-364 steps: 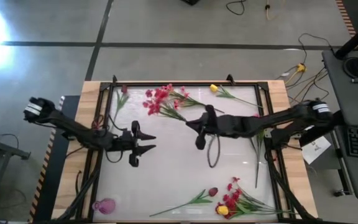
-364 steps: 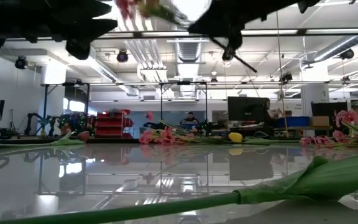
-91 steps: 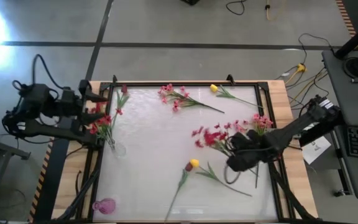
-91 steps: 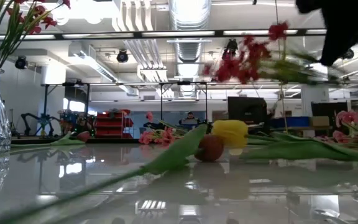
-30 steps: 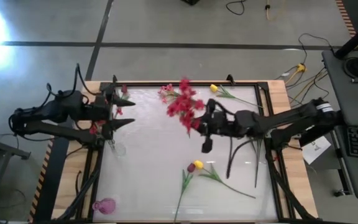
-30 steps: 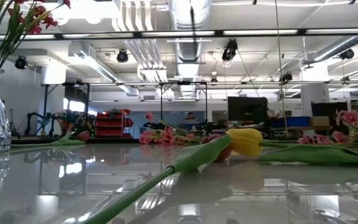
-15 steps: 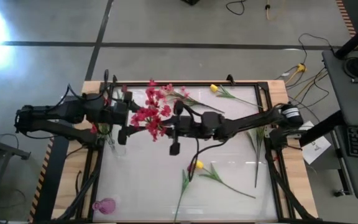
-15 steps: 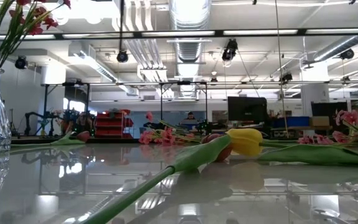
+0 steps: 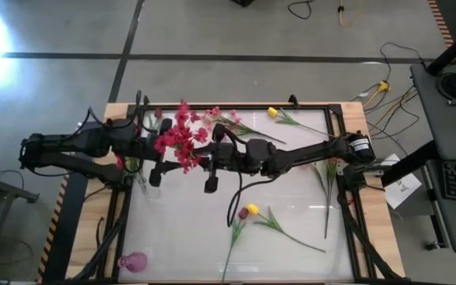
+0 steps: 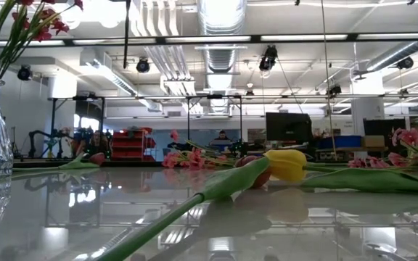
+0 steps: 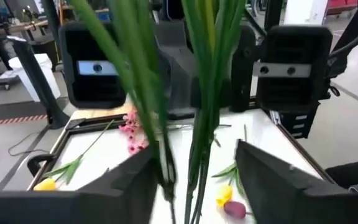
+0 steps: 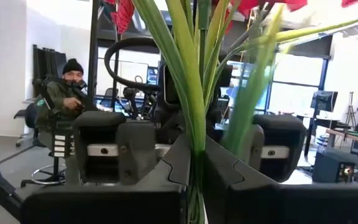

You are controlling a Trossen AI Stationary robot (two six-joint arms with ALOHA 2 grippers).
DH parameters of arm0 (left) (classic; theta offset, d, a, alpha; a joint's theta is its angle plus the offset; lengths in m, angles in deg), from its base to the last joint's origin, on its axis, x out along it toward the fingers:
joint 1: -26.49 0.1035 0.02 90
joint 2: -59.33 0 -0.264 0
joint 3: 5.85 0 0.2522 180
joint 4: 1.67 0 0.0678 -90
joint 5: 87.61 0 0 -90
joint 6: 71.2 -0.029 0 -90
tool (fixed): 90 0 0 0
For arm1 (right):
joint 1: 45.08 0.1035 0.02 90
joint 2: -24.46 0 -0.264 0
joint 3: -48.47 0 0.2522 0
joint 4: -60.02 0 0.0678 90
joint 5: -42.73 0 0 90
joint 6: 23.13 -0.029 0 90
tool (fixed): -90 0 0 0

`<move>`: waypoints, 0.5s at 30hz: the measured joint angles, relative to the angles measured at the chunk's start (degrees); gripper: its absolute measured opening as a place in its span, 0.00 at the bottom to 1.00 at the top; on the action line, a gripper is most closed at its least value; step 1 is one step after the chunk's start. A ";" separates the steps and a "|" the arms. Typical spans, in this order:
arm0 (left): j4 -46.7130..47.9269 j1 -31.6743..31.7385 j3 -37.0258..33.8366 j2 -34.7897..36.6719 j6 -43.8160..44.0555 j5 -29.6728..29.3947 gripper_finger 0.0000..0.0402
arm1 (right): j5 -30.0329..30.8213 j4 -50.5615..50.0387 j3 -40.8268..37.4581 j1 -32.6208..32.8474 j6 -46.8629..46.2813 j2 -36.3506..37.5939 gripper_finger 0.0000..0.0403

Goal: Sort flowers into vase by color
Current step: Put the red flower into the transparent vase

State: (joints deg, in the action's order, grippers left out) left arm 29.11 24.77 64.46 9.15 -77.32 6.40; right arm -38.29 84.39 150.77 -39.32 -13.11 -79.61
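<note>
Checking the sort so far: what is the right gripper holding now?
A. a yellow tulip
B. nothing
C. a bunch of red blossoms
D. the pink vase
C: the right gripper is shut on the stems of the red blossom bunch, carried over near the left gripper.

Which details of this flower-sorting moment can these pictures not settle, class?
- Clear vase: high view, the left gripper covers some of its blossoms.
- Low view: both grippers are out of frame.
- Red spray's stem ends: right wrist view, hidden inside the right gripper.
- Right wrist view: the blossoms are cut off by the edge.
</note>
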 joint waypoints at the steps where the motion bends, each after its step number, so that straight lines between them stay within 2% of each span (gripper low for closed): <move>1: -0.04 0.00 0.00 0.00 -0.22 0.01 0.37 | -0.01 -0.17 0.11 0.00 -0.25 0.00 0.03; 5: 0.92 0.00 0.00 -0.04 -1.52 0.04 0.12 | -0.01 -2.15 0.23 -0.04 -0.51 0.00 0.06; 7: 1.54 0.00 0.00 0.05 -2.22 0.04 0.03 | -0.01 -2.46 0.23 -0.05 -1.02 -0.04 0.12; 10: 6.48 -0.01 2.16 0.17 -3.35 0.02 0.03 | 0.02 -2.48 0.23 0.17 0.16 0.00 0.24; 15: 22.36 -0.17 11.74 -0.54 -3.39 0.35 0.00 | 0.10 -5.42 0.21 0.35 0.10 2.99 0.46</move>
State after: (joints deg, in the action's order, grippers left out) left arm 51.47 24.60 76.20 8.61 -80.71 6.75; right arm -38.19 78.98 150.98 -38.97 -13.01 -76.62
